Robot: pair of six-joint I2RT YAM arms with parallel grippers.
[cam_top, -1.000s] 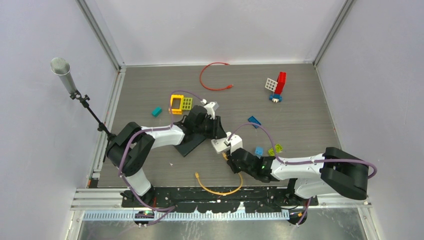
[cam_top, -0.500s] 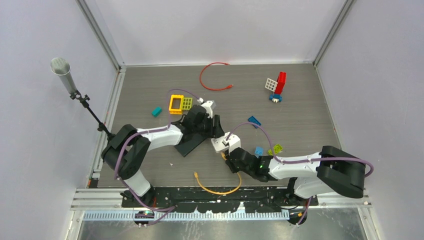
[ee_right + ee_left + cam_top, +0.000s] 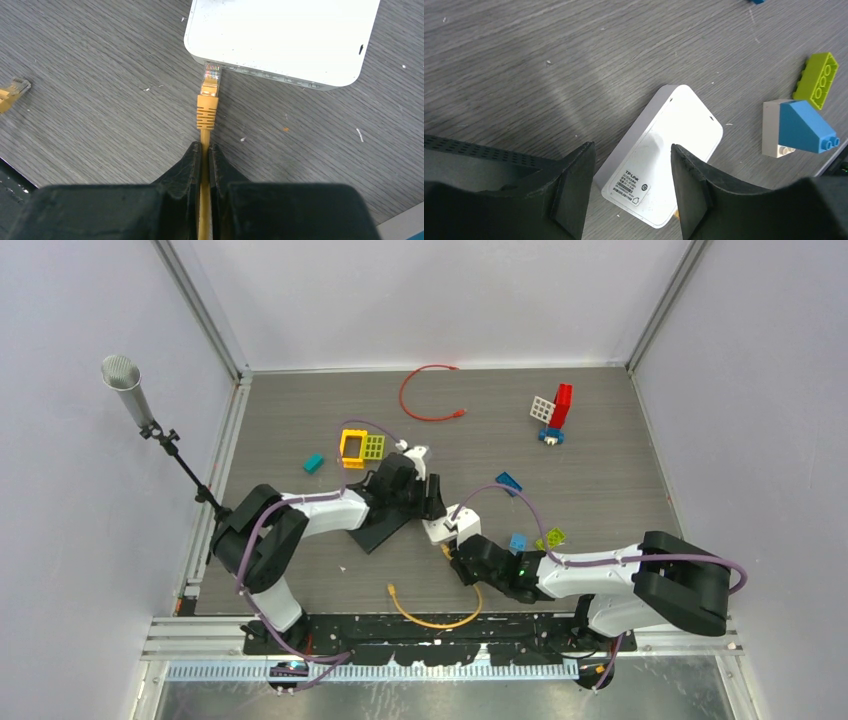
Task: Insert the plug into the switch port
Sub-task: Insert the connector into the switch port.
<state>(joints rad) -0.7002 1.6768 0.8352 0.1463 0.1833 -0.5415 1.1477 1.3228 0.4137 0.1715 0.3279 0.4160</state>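
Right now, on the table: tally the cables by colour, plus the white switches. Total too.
red cable: 1
yellow cable: 1
white switch: 1
Total: 3

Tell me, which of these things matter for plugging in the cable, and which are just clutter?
In the job: yellow cable, its plug, white switch.
Lying about: red cable, toy bricks, microphone.
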